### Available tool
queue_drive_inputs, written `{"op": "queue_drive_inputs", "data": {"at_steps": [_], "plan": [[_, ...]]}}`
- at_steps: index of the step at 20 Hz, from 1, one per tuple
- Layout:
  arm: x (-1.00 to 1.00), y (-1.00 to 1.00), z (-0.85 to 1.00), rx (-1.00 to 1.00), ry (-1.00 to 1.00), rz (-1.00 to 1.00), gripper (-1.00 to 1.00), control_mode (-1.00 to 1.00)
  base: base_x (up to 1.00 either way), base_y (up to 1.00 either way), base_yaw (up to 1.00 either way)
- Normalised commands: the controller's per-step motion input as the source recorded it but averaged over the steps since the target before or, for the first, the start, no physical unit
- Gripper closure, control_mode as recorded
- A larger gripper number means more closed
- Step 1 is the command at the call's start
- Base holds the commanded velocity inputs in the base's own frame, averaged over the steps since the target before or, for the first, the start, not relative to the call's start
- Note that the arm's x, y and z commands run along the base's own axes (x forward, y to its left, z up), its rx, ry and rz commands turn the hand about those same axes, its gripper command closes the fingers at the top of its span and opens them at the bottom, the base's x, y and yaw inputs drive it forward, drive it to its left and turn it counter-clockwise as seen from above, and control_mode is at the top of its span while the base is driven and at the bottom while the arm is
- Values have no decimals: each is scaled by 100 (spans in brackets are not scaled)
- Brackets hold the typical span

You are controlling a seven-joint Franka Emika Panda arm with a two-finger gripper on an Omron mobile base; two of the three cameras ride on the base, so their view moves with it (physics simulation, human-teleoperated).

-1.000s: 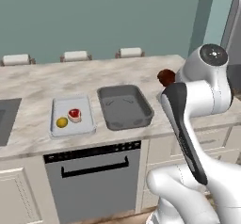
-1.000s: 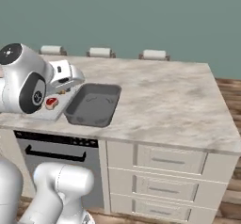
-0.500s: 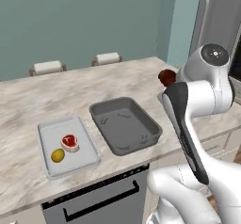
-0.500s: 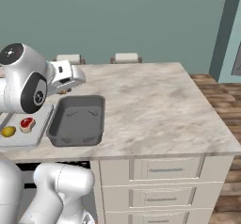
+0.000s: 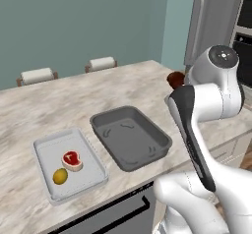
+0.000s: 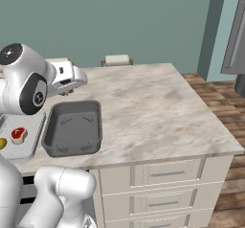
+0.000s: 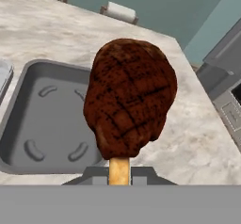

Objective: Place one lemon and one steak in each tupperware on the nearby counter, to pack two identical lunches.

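Two trays on the counter [image 5: 123,88]: a light grey tray [image 5: 47,148] and a dark grey tray [image 5: 129,135], side by side, apart. One lemon [image 5: 60,176] and one red steak [image 5: 72,160] lie in the light tray, near each other. One dark brown steak [image 7: 129,98] is clamped in the gripper [image 7: 119,171], fingers narrow on its pale edge, above the counter near the dark tray's edge. Two chair backs [image 5: 102,63] sit behind the counter. A fridge [image 5: 216,16] stands to the right.

On the counter [image 5: 98,98] sat a light grey tray [image 5: 93,165] holding a lemon [image 5: 60,176] and red steak [image 5: 72,160], beside a dark tray [image 5: 129,137]; a brown lump [image 5: 174,79], possibly meat, showed behind the arm.
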Motion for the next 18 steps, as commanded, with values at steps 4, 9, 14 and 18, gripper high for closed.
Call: {"op": "queue_drive_inputs", "data": {"at_steps": [4, 9, 14, 18], "plan": [[0, 16, 0, 0, -8, -10, 100, -100, 0, 0, 0], [0, 27, 0, 0, -19, -1, 100, -100, 0, 0, 0], [-2, 11, 0, 5, -4, -1, 100, -100, 0, 0, 0], [-6, 0, 0, 17, 2, 0, 100, -100, 0, 0, 0]]}}
